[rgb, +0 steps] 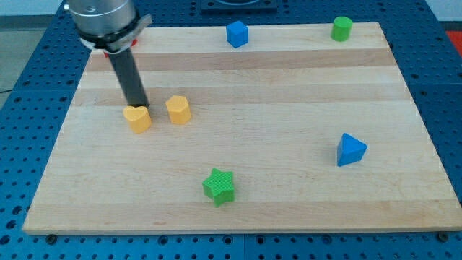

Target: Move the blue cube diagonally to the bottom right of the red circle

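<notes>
Blue cube, the block named in the task, sits far back at the frame's top edge, a little right of centre on the wooden desk. Nearest the camera, low in the frame and slightly left of centre, lies a green star, well apart from everything else. Further up and toward the right side rests a blue triangular block, with no other block near it. In the left middle of the frame two yellow blocks stand side by side with a small gap between them: a yellow heart on the left and a yellow hexagon on the right. My tip comes down just behind the heart, touching or almost touching its far edge, with the dark rod rising to the arm's grey housing in the upper left corner. No claw shows anywhere; the arm ends only in this rod. Farthest back, in the upper right corner, stands a green cylinder, well to the right of the cube. A small patch of red shows behind the housing, too hidden to identify.
</notes>
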Controlling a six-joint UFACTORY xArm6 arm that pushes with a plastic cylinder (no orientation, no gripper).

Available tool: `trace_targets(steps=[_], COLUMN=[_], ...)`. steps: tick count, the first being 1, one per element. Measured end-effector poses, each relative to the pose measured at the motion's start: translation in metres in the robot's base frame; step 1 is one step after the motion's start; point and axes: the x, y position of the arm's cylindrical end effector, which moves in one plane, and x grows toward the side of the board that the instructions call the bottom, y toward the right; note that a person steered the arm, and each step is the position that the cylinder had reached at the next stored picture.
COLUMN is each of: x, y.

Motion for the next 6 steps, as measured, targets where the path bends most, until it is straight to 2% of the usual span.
trace_targets(steps=[1,2,3,4,5,6], x=[0.0,0.018,0.03,0.017,0.008,0.008], y=[-0.073,-0.078,-0.019,0.042,0.076,0.054])
